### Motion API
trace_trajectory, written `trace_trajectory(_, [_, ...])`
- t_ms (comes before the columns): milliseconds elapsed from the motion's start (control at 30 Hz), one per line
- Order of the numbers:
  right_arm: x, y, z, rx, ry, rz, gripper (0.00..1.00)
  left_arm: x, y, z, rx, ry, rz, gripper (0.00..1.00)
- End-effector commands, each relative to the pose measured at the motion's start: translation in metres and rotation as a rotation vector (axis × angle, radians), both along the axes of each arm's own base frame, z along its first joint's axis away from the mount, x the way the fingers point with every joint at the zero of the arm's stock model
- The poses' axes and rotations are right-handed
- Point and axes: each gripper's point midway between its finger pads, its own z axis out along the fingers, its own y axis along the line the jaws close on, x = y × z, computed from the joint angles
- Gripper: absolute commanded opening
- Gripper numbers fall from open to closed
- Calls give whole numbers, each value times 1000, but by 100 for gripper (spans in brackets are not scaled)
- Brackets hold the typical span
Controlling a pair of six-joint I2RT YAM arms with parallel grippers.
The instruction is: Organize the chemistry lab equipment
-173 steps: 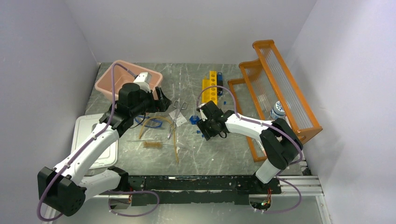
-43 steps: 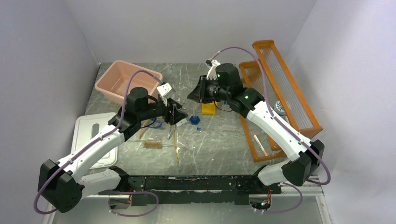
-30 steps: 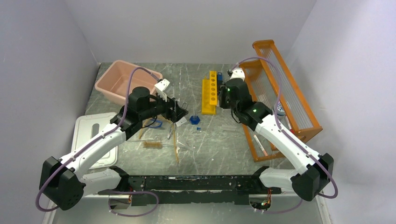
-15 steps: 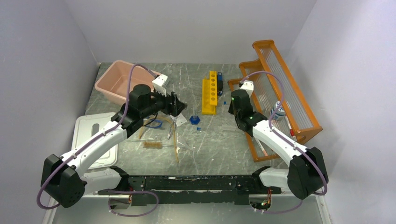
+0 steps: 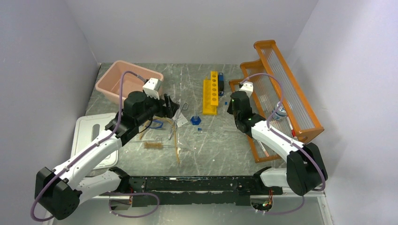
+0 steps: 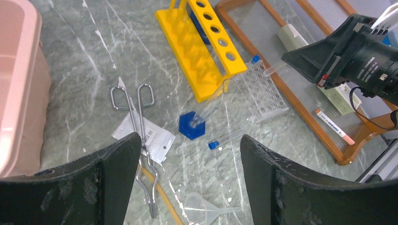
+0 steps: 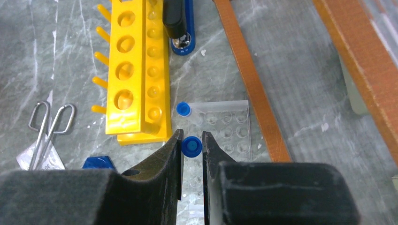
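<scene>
Two jaw sets: my right gripper (image 7: 191,138) nips, nearly closed, a slim clear tube (image 7: 191,146) with round blue cap over a dimpled clear tray (image 7: 230,124) beside the holed yellow rack (image 7: 136,70); my left gripper (image 6: 188,140) gapes wide, empty, above thin metal scissors (image 6: 139,123) crossing a flat white packet (image 6: 158,139) on marbled grey table (image 6: 70,70).

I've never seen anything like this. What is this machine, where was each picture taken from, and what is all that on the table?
It is two robot arms bolted to a table. One picture looks down from above; the other two come from cameras on each wrist. The left pincer is open above the metal scissors and white packet. The right pincer pinches a blue-capped tube near the yellow tube rack. A pink tub and orange shelf rack stand at the sides.
</scene>
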Motion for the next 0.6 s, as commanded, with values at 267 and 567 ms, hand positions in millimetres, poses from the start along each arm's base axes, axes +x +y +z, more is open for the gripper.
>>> trace_trajectory(267, [10,2,-20,22,-5,-32,7,1,6,-17,3,-10,29,82])
trace_trajectory(567, [16,4,-35,2,7,-34,6,-1,0,-21,-10,-15,-7,83])
